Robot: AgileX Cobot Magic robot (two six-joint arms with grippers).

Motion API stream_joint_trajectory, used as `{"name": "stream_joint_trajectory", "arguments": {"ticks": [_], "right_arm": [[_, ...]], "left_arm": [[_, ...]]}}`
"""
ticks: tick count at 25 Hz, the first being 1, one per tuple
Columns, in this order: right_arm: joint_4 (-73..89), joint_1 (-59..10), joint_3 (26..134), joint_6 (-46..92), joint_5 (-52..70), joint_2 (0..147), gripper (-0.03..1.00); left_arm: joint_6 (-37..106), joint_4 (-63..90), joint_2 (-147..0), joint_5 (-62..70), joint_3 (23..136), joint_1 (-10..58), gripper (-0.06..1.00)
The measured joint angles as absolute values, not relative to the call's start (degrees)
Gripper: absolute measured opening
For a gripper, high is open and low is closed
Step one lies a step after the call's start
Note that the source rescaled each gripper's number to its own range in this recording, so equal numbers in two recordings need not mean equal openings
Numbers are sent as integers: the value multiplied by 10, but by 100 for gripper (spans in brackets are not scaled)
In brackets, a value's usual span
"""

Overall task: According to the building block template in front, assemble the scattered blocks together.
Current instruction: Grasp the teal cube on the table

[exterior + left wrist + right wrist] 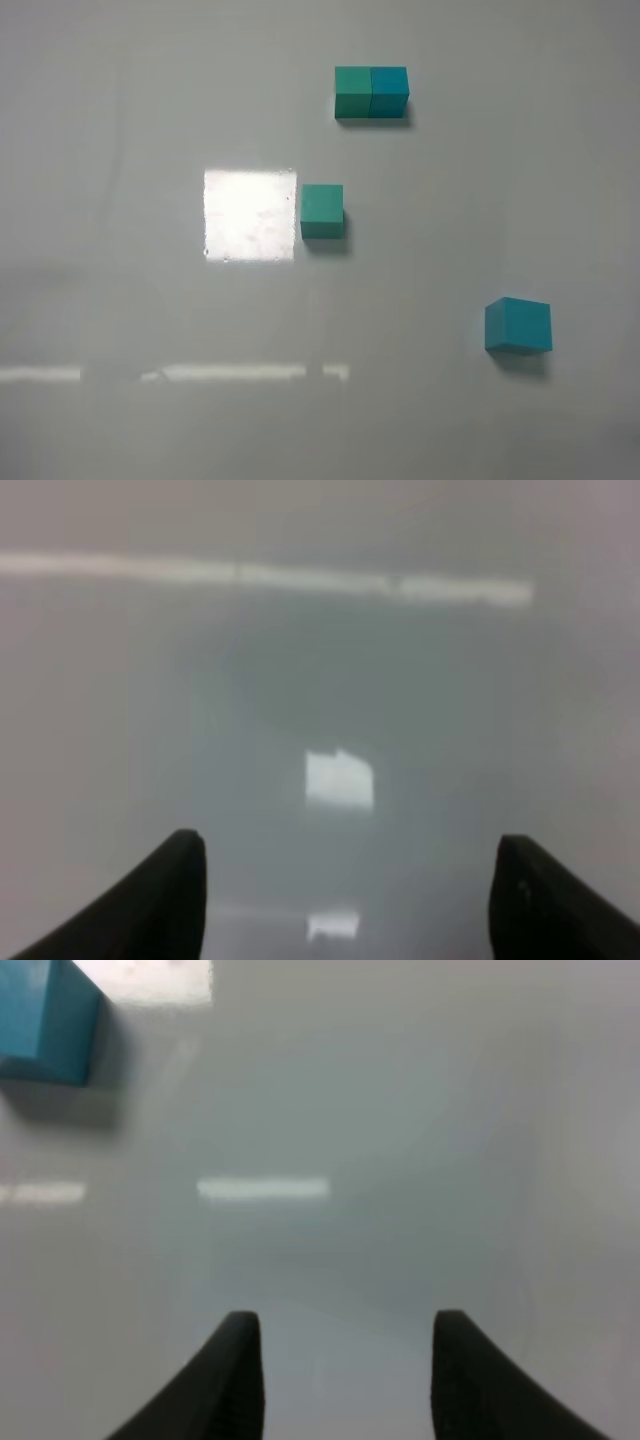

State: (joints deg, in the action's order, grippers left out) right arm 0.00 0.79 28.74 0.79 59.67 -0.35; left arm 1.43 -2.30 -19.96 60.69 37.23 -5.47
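Note:
The building block template stands at the back: a teal-green cube joined on its right to a cyan-blue cube. A loose teal-green cube sits mid-table beside a bright glare patch. A loose cyan-blue cube sits at the front right, turned slightly; it also shows in a corner of the right wrist view. Neither arm shows in the high view. My left gripper is open over bare table, holding nothing. My right gripper is open and empty, well apart from the blue cube.
The table is a glossy grey-white surface. A bright square glare patch lies left of the green cube and a light strip reflection runs along the front.

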Motion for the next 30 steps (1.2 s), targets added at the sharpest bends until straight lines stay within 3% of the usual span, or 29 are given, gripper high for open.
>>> {"name": "stream_joint_trajectory", "arguments": {"ticks": [7, 18, 30], "right_arm": [[3, 8, 287, 8, 597, -4, 0], [0, 8, 287, 8, 597, -4, 1], [0, 8, 287, 8, 597, -4, 2]], "left_arm": [[15, 0, -128, 603, 293, -55, 69], [14, 0, -3, 594, 289, -55, 68], [14, 0, 2, 594, 286, -55, 68]]}}
